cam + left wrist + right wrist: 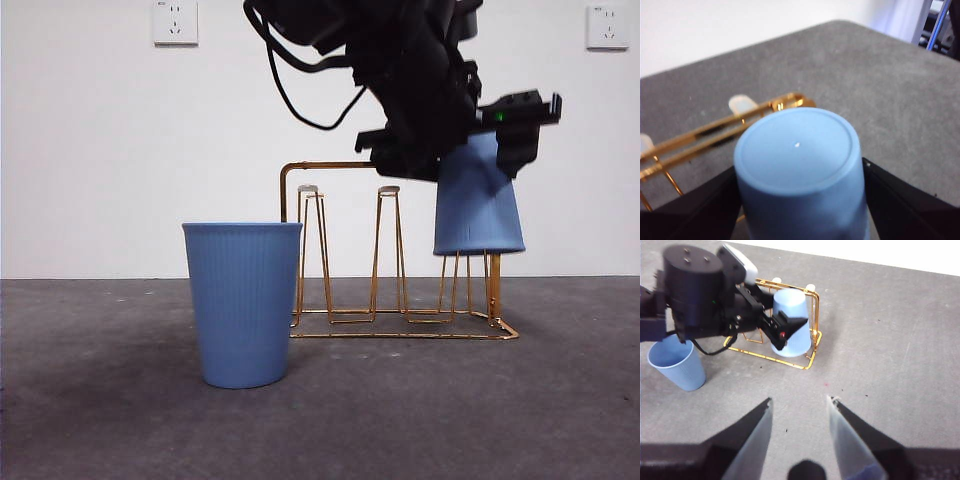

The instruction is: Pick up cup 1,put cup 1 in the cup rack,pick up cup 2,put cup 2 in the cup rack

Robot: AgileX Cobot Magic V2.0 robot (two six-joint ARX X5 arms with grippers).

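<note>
We're at step 2: cup 1 (pixel 478 200), a blue ribbed cup turned upside down, is held over the end prong of the cup rack (pixel 400 300), its rim sitting partway down the gold wire loop but, as far as we can judge, not fully seated. The left claw (pixel 470 135) is clenched on cup 1 near its base, one black jaw each side, as the left wrist view shows w/ the cup's base facing the camera. The right claw (pixel 800 412) hangs well apart from the rack, jaws spread, nothing between them; it's just waiting. Cup 2 (pixel 243 303) stands upright on the bench (pixel 560 420), mouth up, just beside the rack's other end; whether it touches the wire we can't tell. Two prongs w/ pale tips stand free between the cups. Next, we reckon: lower cup 1 straight down so the prong stays inside and the rim doesn't snag the wire, then let go and lift clear w/o dragging the cup off. After that cup 2 needs a grasp and a flip before it goes on a free prong.
</note>
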